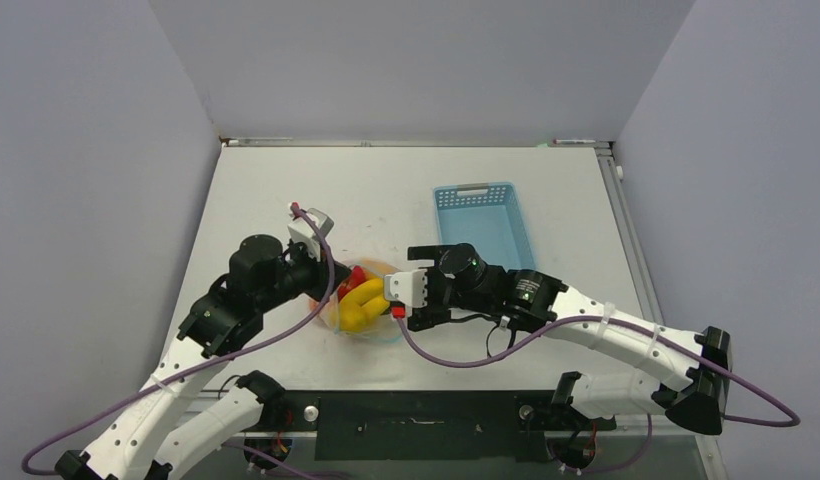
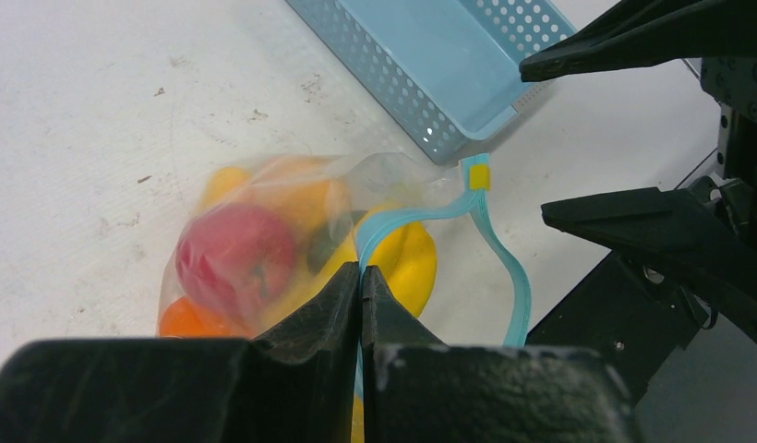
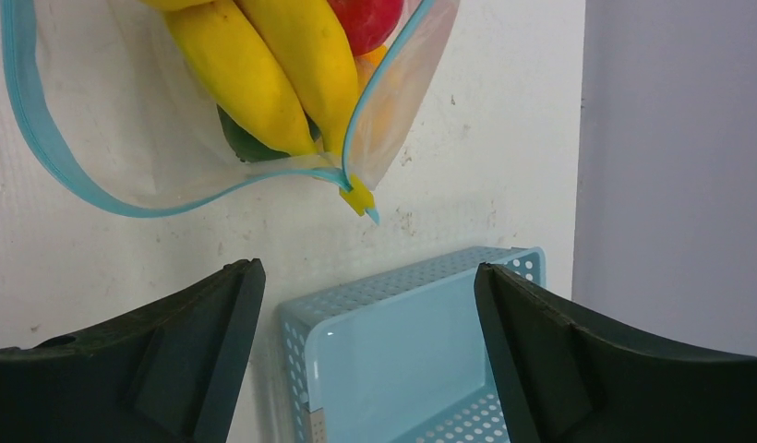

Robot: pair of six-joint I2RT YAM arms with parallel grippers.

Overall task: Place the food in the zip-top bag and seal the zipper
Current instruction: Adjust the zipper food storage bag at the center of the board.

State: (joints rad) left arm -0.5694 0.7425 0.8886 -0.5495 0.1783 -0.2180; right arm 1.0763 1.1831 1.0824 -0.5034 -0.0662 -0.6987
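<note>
Saw clear crinkly plastic zip-top bag [image 2: 264,212] lying on white desk [image 1: 386,190], mouth open, w/ yellow bananas [image 3: 282,65], red apple [image 2: 236,254], orange fruit [image 2: 186,318] & dk-green veg [image 3: 250,143] inside. Found left tool [image 2: 361,277] pinched shut on light-blue zipper strip [image 2: 504,258]; right tool [image 3: 367,269] spread open nr yellow slider [image 3: 358,197], not touching it. Noted light-blue perforated plastic basket [image 1: 473,188] just beyond.

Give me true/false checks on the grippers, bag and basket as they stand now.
1. The left gripper is shut on the zipper. True.
2. The right gripper grips the zip-top bag. False: it is open, holding nothing.
3. The blue basket holds a banana. False: it holds nothing; the bananas are in the zip-top bag.
4. The bag's mouth is open. True.
</note>
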